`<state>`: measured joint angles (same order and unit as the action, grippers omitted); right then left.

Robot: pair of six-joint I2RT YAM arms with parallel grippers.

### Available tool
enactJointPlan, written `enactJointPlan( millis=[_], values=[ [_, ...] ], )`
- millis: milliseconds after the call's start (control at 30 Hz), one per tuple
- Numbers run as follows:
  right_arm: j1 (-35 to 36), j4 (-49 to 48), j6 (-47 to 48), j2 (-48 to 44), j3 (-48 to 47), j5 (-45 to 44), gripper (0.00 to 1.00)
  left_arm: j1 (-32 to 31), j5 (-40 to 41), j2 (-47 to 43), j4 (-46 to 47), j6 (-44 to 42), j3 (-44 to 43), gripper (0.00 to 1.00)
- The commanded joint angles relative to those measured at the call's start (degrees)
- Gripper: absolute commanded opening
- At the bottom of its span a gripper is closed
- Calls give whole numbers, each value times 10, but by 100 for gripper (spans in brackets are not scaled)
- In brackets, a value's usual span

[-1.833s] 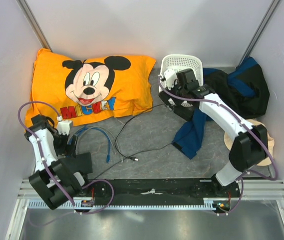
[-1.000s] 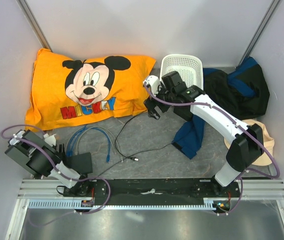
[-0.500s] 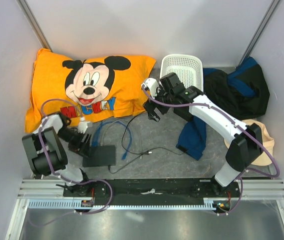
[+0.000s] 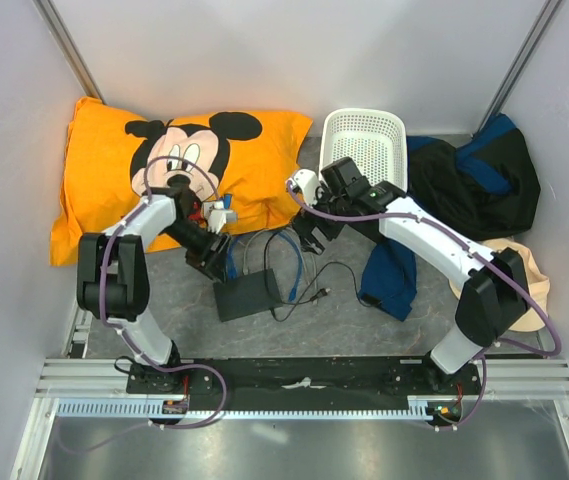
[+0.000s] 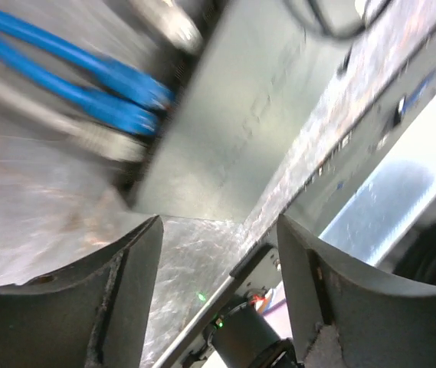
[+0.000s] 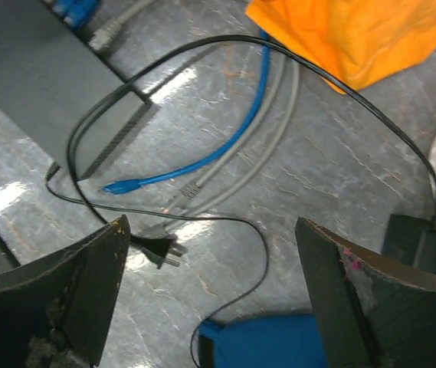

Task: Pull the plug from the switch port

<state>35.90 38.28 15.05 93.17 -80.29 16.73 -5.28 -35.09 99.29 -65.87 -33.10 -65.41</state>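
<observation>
The switch port [image 4: 247, 296] lies flat on the grey worktop [image 4: 169, 318] near its front edge, between the two arms, with its socket edge turned toward the back. In the blurred left wrist view, two blue plugs [image 5: 137, 119] and a grey plug [image 5: 106, 143] sit in that edge. The left arm's fingers [image 5: 87, 299] are spread apart with nothing between them, near the box's corner but apart from it. The right arm's fingers [image 6: 72, 291] are also spread wide and empty, hanging above the worktop just beside the switch port. Beneath them lie a thin black cord [image 6: 256, 253] ending in a two-pin plug [image 6: 156, 249] and the loose end of a blue cable [image 6: 118, 186]. A black power brick [image 6: 421, 245] rests farther right, and an orange pillow [image 4: 164, 170] lies behind.
</observation>
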Motion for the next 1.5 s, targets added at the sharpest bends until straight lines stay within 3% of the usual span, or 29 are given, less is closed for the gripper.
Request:
enactJointPlan(
  millis=[0,133,233,333,400,433,467,500,567,633,733,933,1033,1200,1333,1467],
  values=[
    [38,-3,1,-5,-9,56,95,32,-5,-39,12,111,-60,72],
    [60,-23,-15,47,-17,86,89,47,-2,-104,58,237,-27,73],
    [66,-34,-33,102,-16,97,80,44,7,-129,152,317,12,72],
    [70,-53,-72,139,-13,88,67,43,43,-117,170,390,19,64],
    [72,-63,-96,156,-14,65,56,46,67,-154,199,419,55,54],
    [73,-63,-99,161,-14,45,49,47,77,-175,209,455,72,43],
    [73,-68,-113,170,-14,24,32,51,86,-194,216,474,89,7],
    [73,-68,-115,175,-15,-9,25,51,81,-236,240,491,132,2],
    [73,-68,-116,192,-20,-20,15,48,65,-269,274,566,202,2],
    [78,-70,-113,204,-26,-24,16,35,74,-284,301,641,234,2],
    [93,-81,-105,214,-35,-40,17,27,153,-308,294,691,254,2],
    [108,-95,-108,241,-43,-43,22,43,260,-324,223,738,261,2],
    [108,-95,-112,258,-57,-41,22,72,258,-318,226,743,288,2],
    [109,-80,-106,315,-142,-31,22,60,240,-273,258,751,316,2],
    [114,-55,-98,367,-209,-18,22,-2,198,-234,282,755,327,2],
    [125,-42,-105,397,-257,-3,21,-66,168,-251,302,767,337,2]
  ],
)
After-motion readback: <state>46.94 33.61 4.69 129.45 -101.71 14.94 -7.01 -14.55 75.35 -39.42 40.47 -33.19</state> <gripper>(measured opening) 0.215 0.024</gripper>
